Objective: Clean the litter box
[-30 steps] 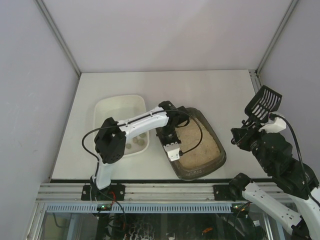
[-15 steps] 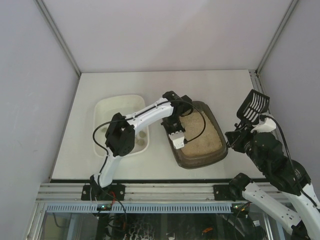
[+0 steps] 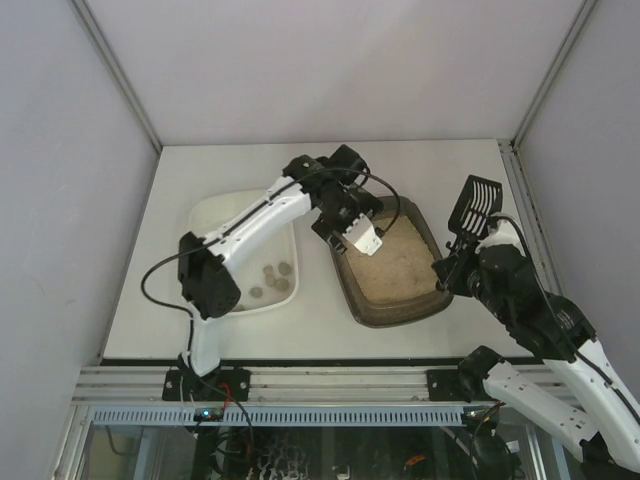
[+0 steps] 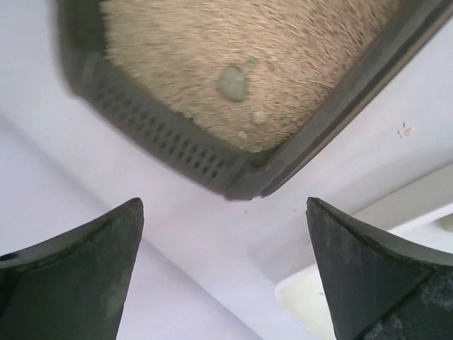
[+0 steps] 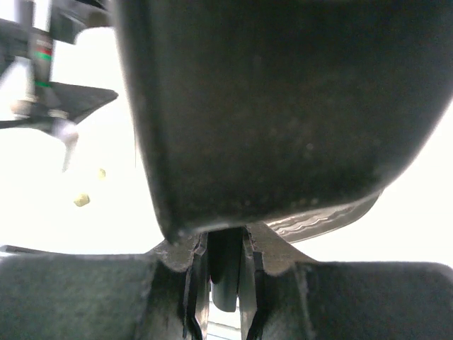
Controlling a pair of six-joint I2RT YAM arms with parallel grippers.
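Presently, the litter box (image 3: pixel 395 320) lies on the white table (image 3: pixel 420 170), a little toward 3 o'clock of the table's centre, with its long axis running roughly 12 to 6 o'clock. It is a dark brown-grey tray with a thick rim. Beige litter (image 3: pixel 390 270) covers its floor. In the left wrist view one pale greenish clump (image 4: pixel 231 83) sits on the litter near the corner, with smaller specks beside it.

Just beside the box, at its 9 o'clock, lies a white tray (image 3: pixel 240 308). The two are apart, with a strip of table between them. Several small round grey clumps (image 3: pixel 272 278) lie in the tray's 5 o'clock part.

The left arm reaches across the white tray toward the box's 11 o'clock corner. The left gripper (image 4: pixel 223 209) hangs above that corner. Its fingers stand wide apart with nothing between them. Below them are the box's slotted rim, bare table and an edge of the white tray.

The right gripper (image 5: pixel 225 283) is at the box's 3 o'clock, near its rim. It is clamped on the handle of a black slotted scoop (image 3: pixel 475 205). The right wrist view shows the thin handle pinched between the two fingers, with the scoop's dark back filling most of that view. The scoop's blade points toward 12 o'clock and stands outside the box, near its 2 o'clock corner. Whether the blade carries anything cannot be told.
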